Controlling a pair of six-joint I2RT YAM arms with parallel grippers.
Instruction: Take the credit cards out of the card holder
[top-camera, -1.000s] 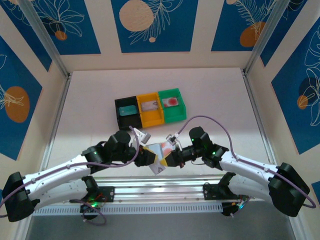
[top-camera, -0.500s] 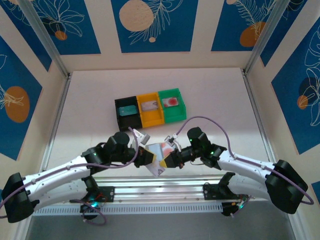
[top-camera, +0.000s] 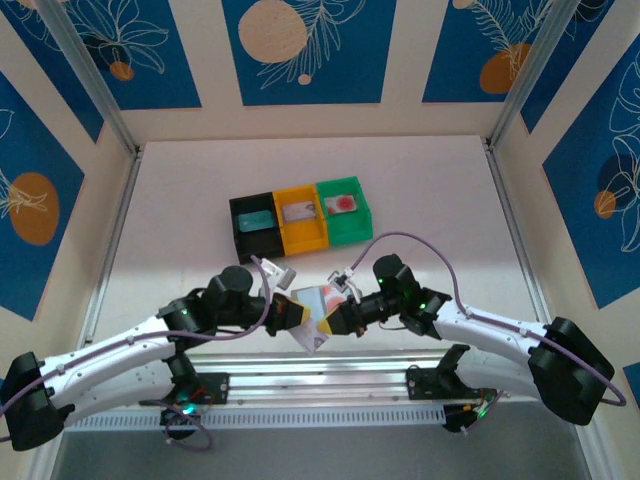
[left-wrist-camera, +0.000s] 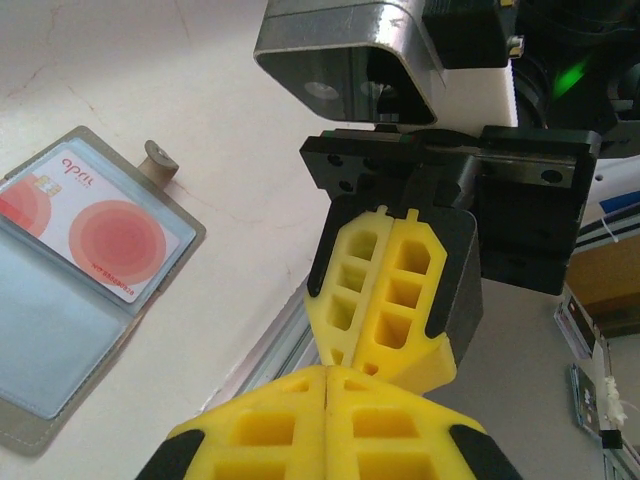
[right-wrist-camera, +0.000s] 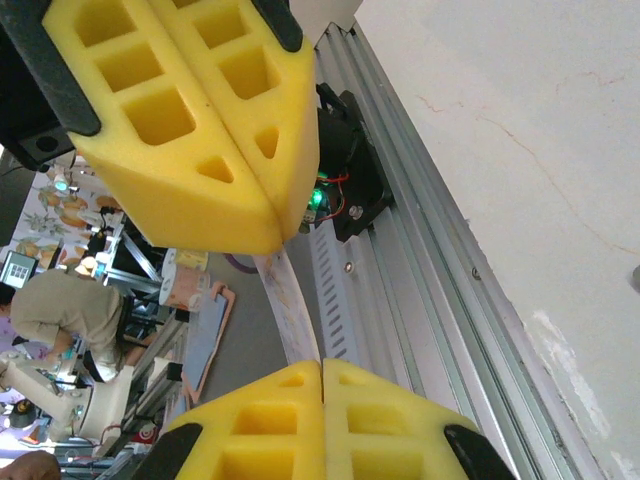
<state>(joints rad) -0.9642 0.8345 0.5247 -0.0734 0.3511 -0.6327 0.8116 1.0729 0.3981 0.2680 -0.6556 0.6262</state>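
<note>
one card holder (left-wrist-camera: 50, 335), three bins (top-camera: 306, 238), at least two credit cards (left-wrist-camera: 95, 235), perhaps two banknotes

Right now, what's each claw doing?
Left claw: closed on a thin pale banknote, seen edge-on.
Right claw: closed on the same banknote's other end.

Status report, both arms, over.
Left gripper and right gripper both shut, tip to tip, on one thin banknote. Card holder open on table, red-dot card in its pocket. Nothing blocking bins.

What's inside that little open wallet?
The card holder holds a pale card with red circles; beside it lies a bluish clear pocket. Anything behind either is covered.
</note>
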